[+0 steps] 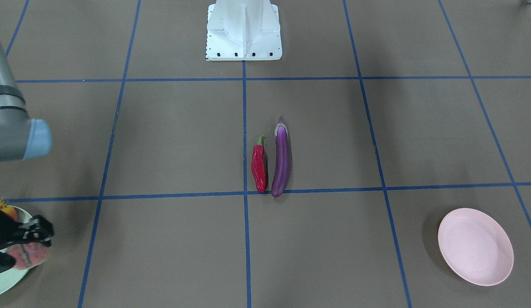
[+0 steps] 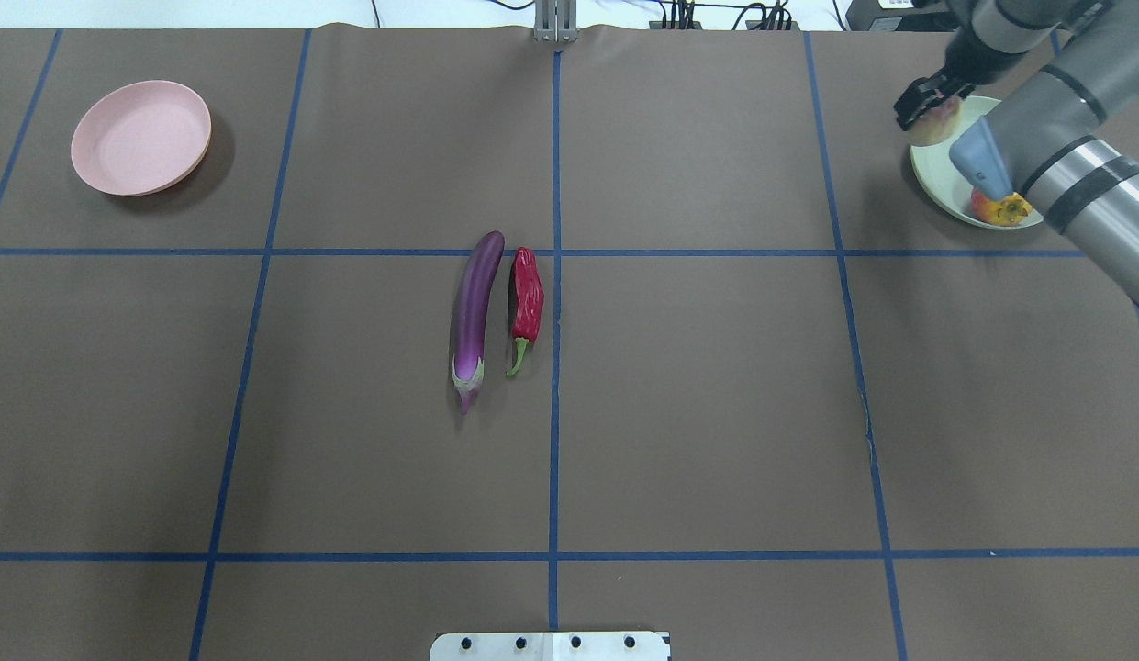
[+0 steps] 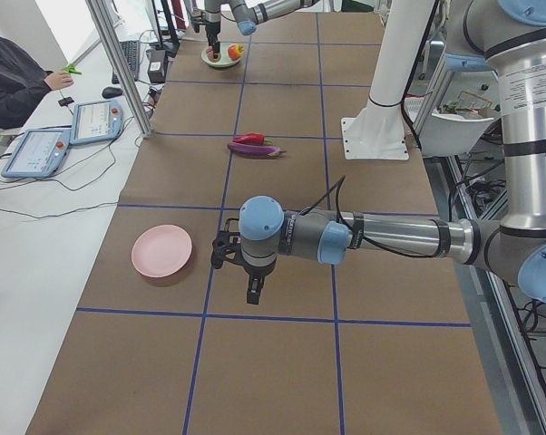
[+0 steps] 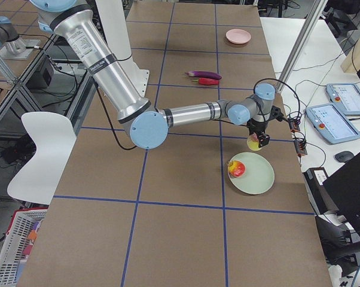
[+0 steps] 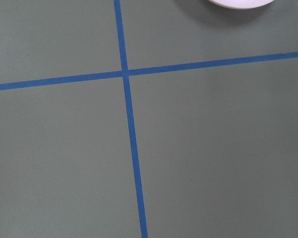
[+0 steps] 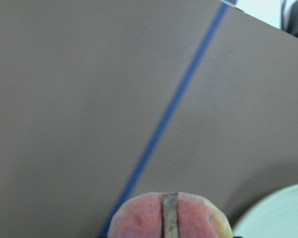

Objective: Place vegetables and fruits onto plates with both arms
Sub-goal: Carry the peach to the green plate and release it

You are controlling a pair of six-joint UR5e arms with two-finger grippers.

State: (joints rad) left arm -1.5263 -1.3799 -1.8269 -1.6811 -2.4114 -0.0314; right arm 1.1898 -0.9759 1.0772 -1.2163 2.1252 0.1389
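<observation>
The peach (image 2: 936, 122), pink-yellow with a brownish crease, is clamped between the fingers of the right hand (image 2: 927, 106), which is still wide around it at the far rim of the mint plate (image 2: 932, 179). Whether the fruit touches the rim cannot be made out. The right wrist view cuts off the peach's lower half and shows only a pale sliver of the plate. The pomegranate (image 2: 1000, 209) lies on the same plate, half hidden in the overhead view by a blue joint cap of the right arm (image 2: 1069, 138). The front-facing view crops this plate at its left border. The eggplant (image 2: 475, 308) and the chili pepper (image 2: 527, 294) lie side by side at the middle of the brown surface (image 2: 716, 413), just apart, with their stems toward the robot's white base block (image 1: 244, 30). Wide stretches of surface lie between them and either plate. The pink plate (image 2: 142, 138) sits well off toward the far left corner. The left hand (image 3: 246, 272) hangs above the surface just beside it, open, but seen only from the side, so how wide cannot be told. A label on the left arm (image 3: 373, 236) is too small to read. Blue tape lines (image 2: 554, 413) grid the surface. Past its far edge lie tablets (image 3: 37, 149) and a person's dark sleeve (image 3: 10, 86).
</observation>
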